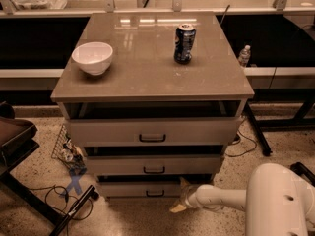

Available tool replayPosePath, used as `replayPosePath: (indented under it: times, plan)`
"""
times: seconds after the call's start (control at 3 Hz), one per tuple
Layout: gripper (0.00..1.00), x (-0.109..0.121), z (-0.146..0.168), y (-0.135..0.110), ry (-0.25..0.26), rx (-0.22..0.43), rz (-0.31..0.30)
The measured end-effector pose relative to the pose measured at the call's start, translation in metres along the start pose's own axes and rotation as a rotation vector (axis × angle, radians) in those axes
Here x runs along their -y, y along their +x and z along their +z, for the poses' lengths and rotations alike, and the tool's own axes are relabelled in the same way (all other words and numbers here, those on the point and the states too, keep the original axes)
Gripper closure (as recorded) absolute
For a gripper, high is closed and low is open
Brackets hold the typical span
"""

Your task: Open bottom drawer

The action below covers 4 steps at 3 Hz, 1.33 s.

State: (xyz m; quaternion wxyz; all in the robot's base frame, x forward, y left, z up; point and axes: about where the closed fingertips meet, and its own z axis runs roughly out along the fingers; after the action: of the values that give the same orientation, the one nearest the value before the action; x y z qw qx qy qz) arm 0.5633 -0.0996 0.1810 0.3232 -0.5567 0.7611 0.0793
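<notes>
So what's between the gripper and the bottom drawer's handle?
Only bare front of the bottom drawer, in the camera view; the gripper sits low by its right end.

The white arm point(221, 198) is extended horizontally from the large rounded white shell point(280, 200) seen at the lower right of the camera view. The gripper point(181, 196) is carried at the arm's far end, held low and directed toward the left of the view.

Cabinet top point(147, 80), white bowl point(92, 57), soda can point(184, 44), tool point(180, 196) by floor point(128, 220)
</notes>
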Motion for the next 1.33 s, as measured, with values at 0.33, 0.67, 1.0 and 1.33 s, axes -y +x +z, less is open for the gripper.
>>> replayPosePath:
  times: [0.33,0.67,1.0,1.33]
  plan:
    - [0.41,-0.0013,0.0011,-0.0007,-0.002,0.001,0.000]
    - [0.72,-0.0023,0.0018,-0.0016,-0.004,0.002,0.000]
    - [0.95,-0.0020,0.0008,-0.0023,-0.004,0.002,0.000]
    - [1.00,-0.0022,0.0010,-0.0024,-0.005,0.002,0.000]
